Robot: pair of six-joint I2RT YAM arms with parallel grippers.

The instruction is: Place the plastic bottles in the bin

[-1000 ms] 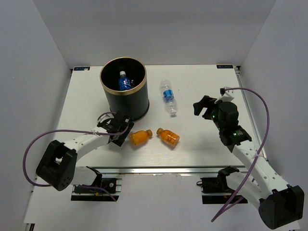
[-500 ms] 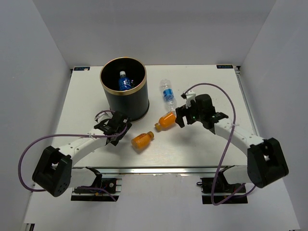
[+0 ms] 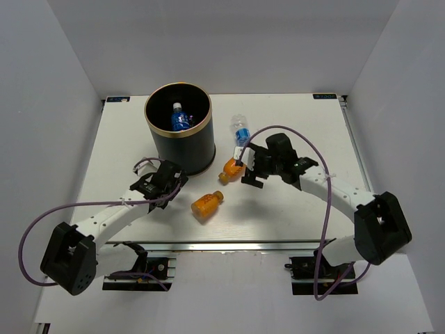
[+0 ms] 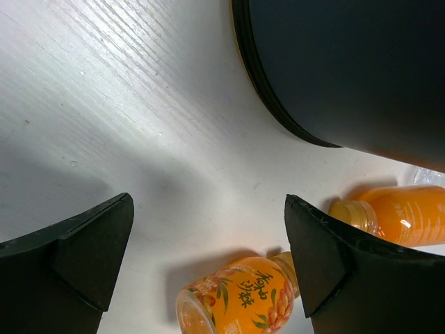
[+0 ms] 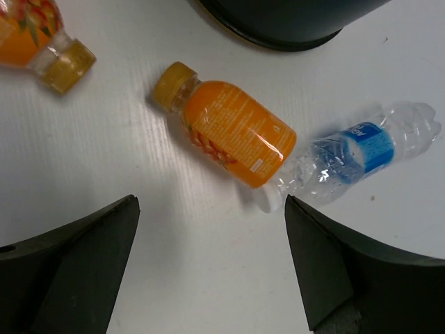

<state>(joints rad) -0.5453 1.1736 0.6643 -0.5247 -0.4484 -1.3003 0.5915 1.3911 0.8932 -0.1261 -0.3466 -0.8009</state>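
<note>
The dark bin (image 3: 178,139) with a gold rim stands at the back left, with one clear blue-labelled bottle (image 3: 179,118) showing inside. A second clear bottle (image 3: 241,132) lies on the table right of the bin, also in the right wrist view (image 5: 354,153). One orange bottle (image 3: 230,169) lies with its base against that bottle's cap (image 5: 233,132). My right gripper (image 3: 245,170) is open and empty just right of it (image 5: 208,271). The other orange bottle (image 3: 207,204) lies nearer (image 4: 240,299). My left gripper (image 3: 175,182) is open and empty between the bin and this bottle (image 4: 208,264).
The bin's wall (image 4: 348,69) fills the top right of the left wrist view, close to the left fingers. The white table (image 3: 299,125) is walled by white panels at the back and sides. A purple cable loops over each arm.
My right arm has swung left across the table. The orange bottle beside it has moved up and left, now against the clear bottle. My left arm shifted slightly; the nearer orange bottle turned a little.
</note>
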